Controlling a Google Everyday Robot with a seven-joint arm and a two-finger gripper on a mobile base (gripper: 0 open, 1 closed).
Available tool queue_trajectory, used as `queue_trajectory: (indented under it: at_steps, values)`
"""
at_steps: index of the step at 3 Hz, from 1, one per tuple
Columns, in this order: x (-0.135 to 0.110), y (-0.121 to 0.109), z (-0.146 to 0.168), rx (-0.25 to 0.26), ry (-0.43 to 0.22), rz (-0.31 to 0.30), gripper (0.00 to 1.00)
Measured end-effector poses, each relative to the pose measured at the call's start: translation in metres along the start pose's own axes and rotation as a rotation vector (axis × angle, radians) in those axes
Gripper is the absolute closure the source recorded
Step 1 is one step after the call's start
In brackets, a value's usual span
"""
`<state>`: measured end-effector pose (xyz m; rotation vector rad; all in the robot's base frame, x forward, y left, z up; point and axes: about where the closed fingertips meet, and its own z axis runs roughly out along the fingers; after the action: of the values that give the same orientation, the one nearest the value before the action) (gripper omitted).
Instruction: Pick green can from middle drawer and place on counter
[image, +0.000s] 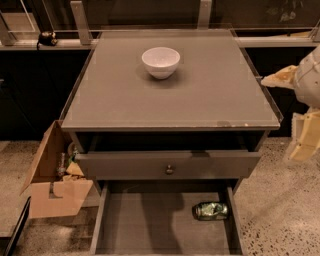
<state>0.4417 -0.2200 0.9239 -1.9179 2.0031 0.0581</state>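
The green can (211, 210) lies on its side, dented, on the floor of the open middle drawer (150, 230), near its right wall. The counter (210, 100) is the glassy grey-brown cabinet top above it. My gripper (294, 111) hangs in the air off the counter's right edge, a hand's width or so higher than the top, well above and to the right of the can. Its two pale fingers stand apart and hold nothing.
A white bowl (161, 62) sits on the counter towards the back middle. The drawer with the round knob (170, 169) is slightly pulled out above the middle drawer. An open cardboard box (52, 182) stands on the speckled floor to the left.
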Motion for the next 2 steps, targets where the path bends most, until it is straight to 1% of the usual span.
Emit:
queue_trajectory:
  at_steps: [1,2]
  values:
    - [0.0115,0.0093,0.0222,-0.041,-0.021,-0.061,0.0]
    - [0.0126,0.0103,0.025,-0.045,-0.023,-0.077,0.0]
